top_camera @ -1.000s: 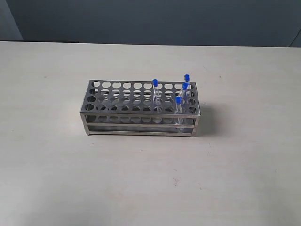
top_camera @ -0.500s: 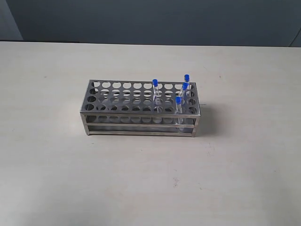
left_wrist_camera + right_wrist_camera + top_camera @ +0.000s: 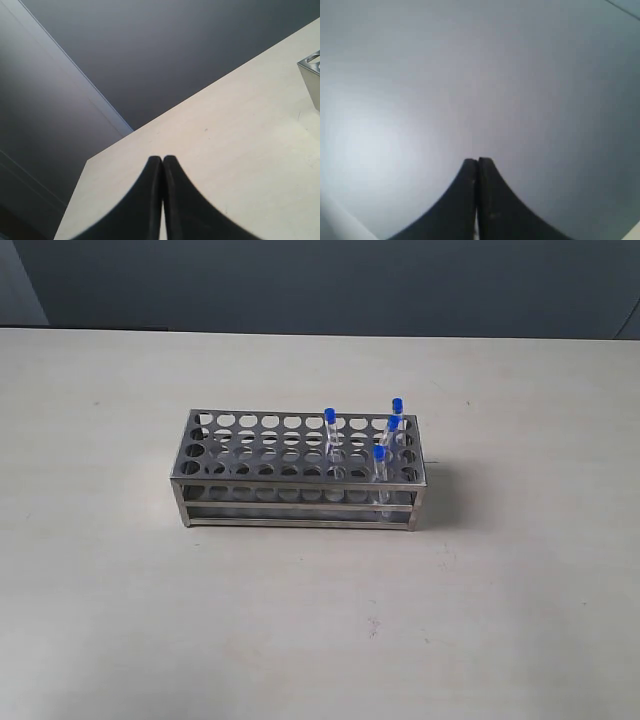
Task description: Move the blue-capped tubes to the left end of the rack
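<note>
At the left wrist, the left gripper (image 3: 162, 160) has its jaws pressed together and empty. It is aimed over bare table (image 3: 240, 165), with only a corner of the rack (image 3: 311, 75) in sight. The right gripper (image 3: 478, 161) is likewise closed on nothing, facing a blank grey surface. Neither arm appears in the exterior view. All four blue-capped tubes (image 3: 379, 453) stand in the rack's right half: three at the far right end, one nearer the middle. Left-end holes are vacant. Judgement: no transfer done; four tubes left to move.

Exterior looks down; left wrist shares the rack (image 3: 296, 508).
</note>
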You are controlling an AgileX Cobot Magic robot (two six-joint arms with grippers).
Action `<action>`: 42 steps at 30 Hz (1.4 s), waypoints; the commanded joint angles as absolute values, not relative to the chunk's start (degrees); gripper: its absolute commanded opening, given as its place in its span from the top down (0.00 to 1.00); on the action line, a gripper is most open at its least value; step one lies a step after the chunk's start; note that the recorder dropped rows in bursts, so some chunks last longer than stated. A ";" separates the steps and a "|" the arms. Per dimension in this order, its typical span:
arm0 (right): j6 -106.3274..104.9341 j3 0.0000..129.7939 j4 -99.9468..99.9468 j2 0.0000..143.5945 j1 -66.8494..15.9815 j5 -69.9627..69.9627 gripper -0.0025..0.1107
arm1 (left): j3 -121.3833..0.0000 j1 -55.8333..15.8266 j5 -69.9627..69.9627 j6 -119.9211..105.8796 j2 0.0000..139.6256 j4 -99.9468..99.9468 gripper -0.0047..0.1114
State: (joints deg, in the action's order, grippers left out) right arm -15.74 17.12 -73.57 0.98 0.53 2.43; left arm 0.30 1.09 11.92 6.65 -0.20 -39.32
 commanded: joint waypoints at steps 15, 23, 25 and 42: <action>-22.52 56.11 -27.93 60.80 -16.34 45.60 0.98 | 0.00 0.96 11.67 6.93 0.00 -39.27 0.95; -31.79 54.81 -24.56 77.70 -30.53 37.61 0.98 | 0.00 0.96 11.67 6.93 0.00 -39.27 0.95; -31.79 53.61 -23.73 78.66 -32.62 35.51 0.98 | 0.00 0.96 11.67 6.93 0.00 -39.27 0.95; -22.02 24.53 -14.21 82.17 -40.67 -24.81 0.98 | 0.00 0.96 11.77 6.93 0.00 -39.27 0.95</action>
